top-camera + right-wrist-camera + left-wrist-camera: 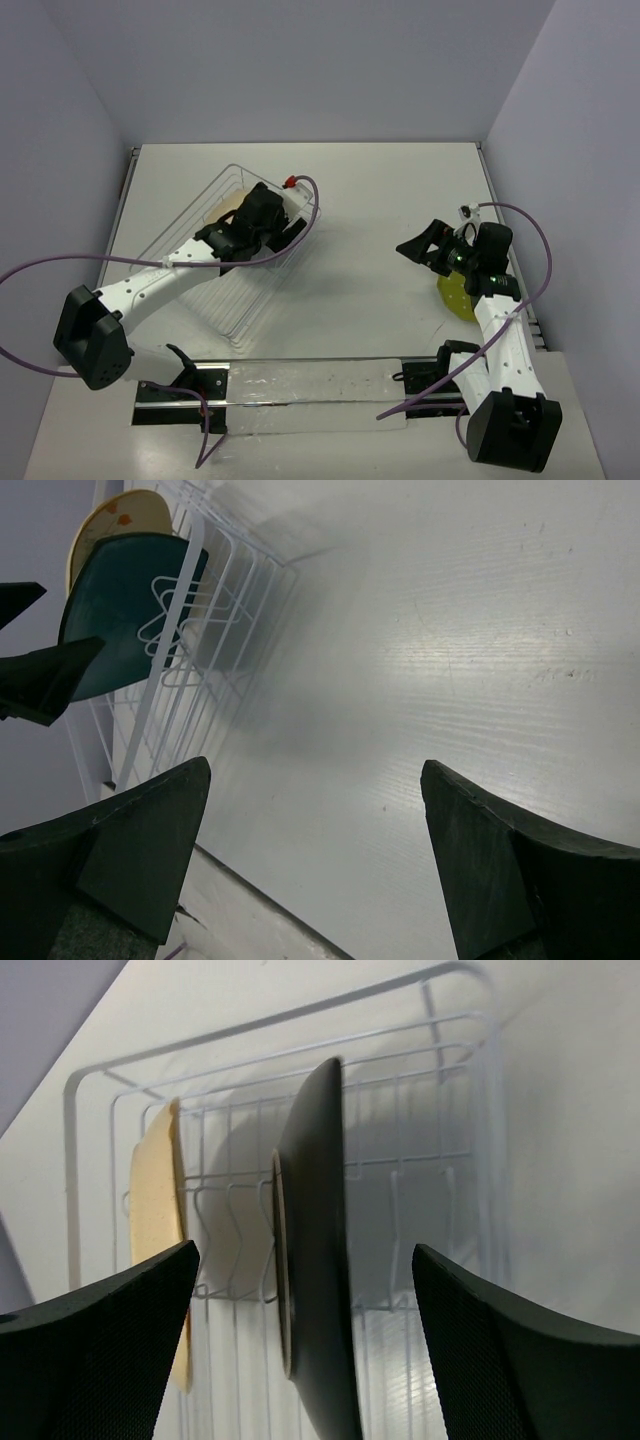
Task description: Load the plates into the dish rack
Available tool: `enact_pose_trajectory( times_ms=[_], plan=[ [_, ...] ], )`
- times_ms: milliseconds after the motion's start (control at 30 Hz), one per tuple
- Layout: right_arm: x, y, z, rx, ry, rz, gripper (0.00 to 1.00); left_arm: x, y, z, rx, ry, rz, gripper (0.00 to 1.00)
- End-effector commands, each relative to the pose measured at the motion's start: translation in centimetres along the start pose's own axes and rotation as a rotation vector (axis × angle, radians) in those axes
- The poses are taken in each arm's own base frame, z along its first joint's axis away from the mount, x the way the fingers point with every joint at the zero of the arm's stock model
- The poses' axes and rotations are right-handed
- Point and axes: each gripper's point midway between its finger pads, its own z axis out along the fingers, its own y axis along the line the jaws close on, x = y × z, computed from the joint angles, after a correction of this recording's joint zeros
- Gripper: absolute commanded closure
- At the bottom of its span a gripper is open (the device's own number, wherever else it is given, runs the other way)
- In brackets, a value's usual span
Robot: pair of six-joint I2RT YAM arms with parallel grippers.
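The dish rack (215, 285) of pale wire lies at the left centre. The cream floral plate (155, 1220) stands on edge at its far end and also shows in the top view (228, 205). The dark teal plate (315, 1260) stands on edge in the ribs beside it. My left gripper (305, 1340) is open, with one finger on each side of the teal plate and gaps on both sides. In the top view the left gripper (288, 235) covers that plate. My right gripper (422, 250) is open and empty over bare table (315, 850). The yellow-green dotted plate (455, 295) lies flat under the right arm.
A small white part of my left gripper, with a red plug, is above the rack's far right corner. A metal rail (300, 385) runs along the near edge between the arm bases. Purple cables loop beside both arms. Grey walls close in left, right and behind.
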Motion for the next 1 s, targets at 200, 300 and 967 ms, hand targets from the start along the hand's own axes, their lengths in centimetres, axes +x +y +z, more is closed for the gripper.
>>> enact_pose_trajectory(
  times_ms=[200, 300, 967],
  plan=[
    [-6.2, -1.8, -2.9, 0.296, -0.223, -0.014, 0.05, -12.4, 0.1, -9.2, 0.227, -0.478, -0.184, 0.01],
    [-7.8, -4.7, -4.4, 0.464, -0.308, 0.079, 0.04, -15.0, 0.9, -11.1, 0.239, -0.595, -0.260, 0.01],
    [-5.0, -23.7, -17.8, 1.245, -0.560, 0.694, 0.02, -21.0, -2.3, -5.0, 0.374, -0.516, -0.436, 0.01]
  ],
)
